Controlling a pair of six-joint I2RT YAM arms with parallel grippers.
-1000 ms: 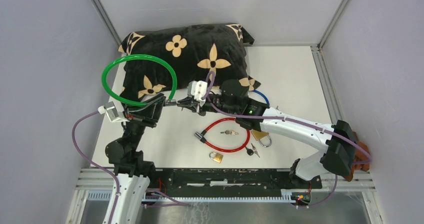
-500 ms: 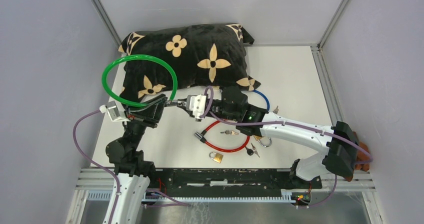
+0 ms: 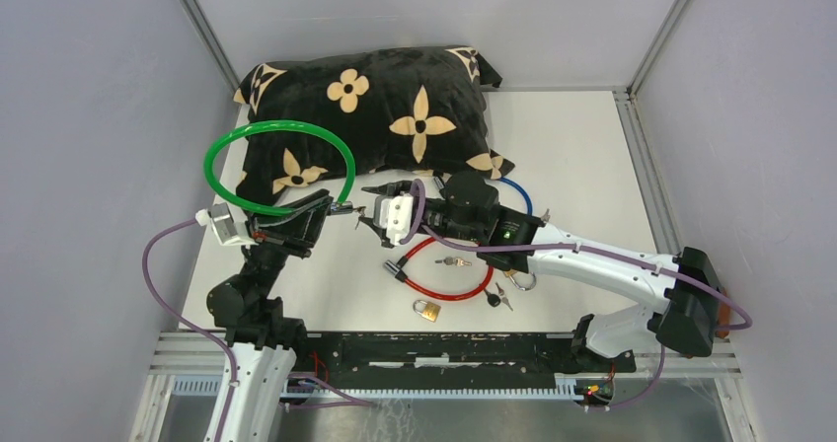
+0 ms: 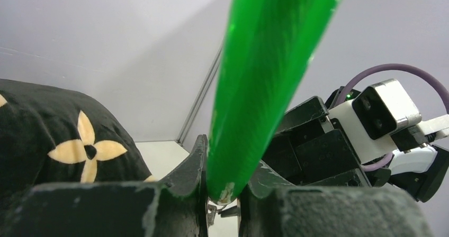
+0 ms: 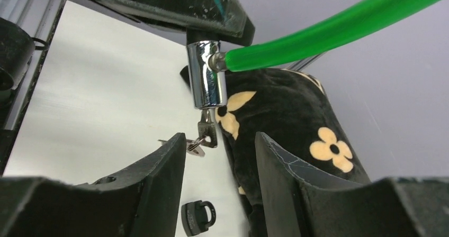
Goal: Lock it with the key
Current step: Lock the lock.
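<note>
A green cable lock [image 3: 281, 166] is held up in a loop in front of the pillow. My left gripper [image 3: 314, 213] is shut on the green cable [image 4: 265, 78] close to its chrome lock cylinder [image 5: 206, 81]. A key [image 5: 207, 130] sticks out of the cylinder's lower end, and a second key [image 5: 194, 146] dangles from its ring. My right gripper [image 5: 219, 142] is open just short of the key, touching nothing. From above, the right gripper [image 3: 371, 206] faces the cylinder from the right.
A black flowered pillow [image 3: 375, 107] lies at the back. On the table lie a red cable lock [image 3: 439, 269], keys [image 3: 454, 261], a brass padlock [image 3: 426, 310], a second padlock [image 3: 520, 274], a blue cable [image 3: 518, 190] and a small black padlock [image 5: 198, 217].
My right gripper was shut at the key in the cylinder. It rolled its wrist, opened and drew back a little to the right. The key stays in the lock. The green loop shifted slightly.
</note>
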